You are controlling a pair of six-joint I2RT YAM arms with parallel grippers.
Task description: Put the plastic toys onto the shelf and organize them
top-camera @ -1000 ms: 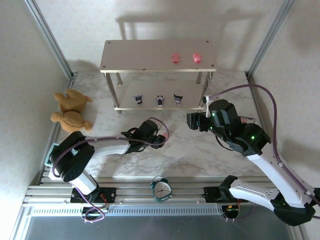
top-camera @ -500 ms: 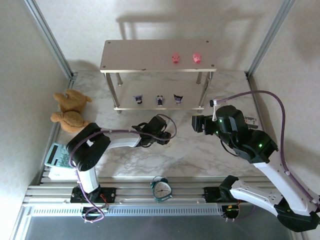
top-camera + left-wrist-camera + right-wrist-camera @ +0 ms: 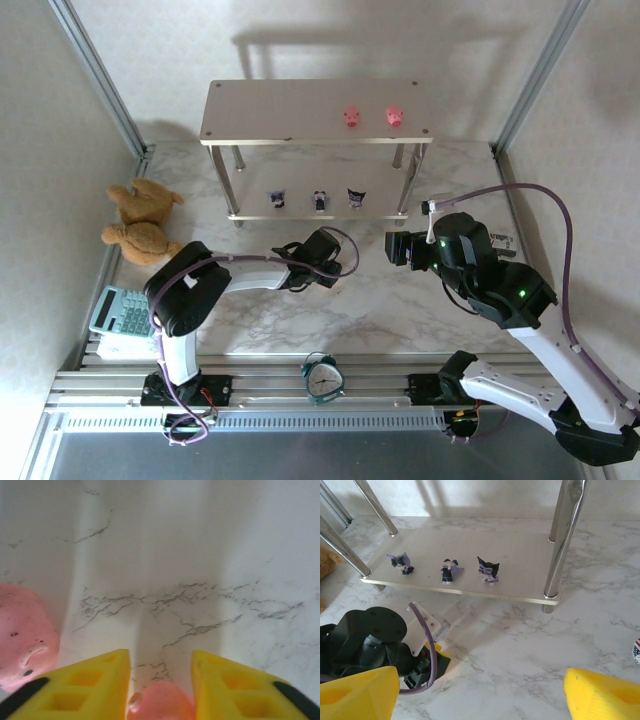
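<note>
The shelf [image 3: 290, 112] stands at the back, with two pink toys [image 3: 351, 116] [image 3: 393, 116] on its top board. Three purple-and-white toys [image 3: 402, 562] [image 3: 449, 570] [image 3: 488, 570] stand in a row on the lower board [image 3: 520, 575]. My left gripper [image 3: 161, 655] is low over the marble in front of the shelf, and its yellow fingers [image 3: 100, 680] are closing around a pink toy [image 3: 162, 702]. Another pink toy [image 3: 22, 635] lies just to its left. My right gripper [image 3: 479, 672] hovers open to the right, nothing between its fingers.
A brown teddy bear [image 3: 140, 222] lies at the left, with a calculator [image 3: 120, 312] below it. A teal alarm clock [image 3: 322, 377] sits on the front rail. A small object [image 3: 497, 240] lies near the right arm. The shelf's metal legs [image 3: 560, 540] stand ahead of my right gripper.
My left gripper has slid right along the table and its fingers have narrowed around the pink toy. The right arm drew back slightly to the right, jaws still wide.
</note>
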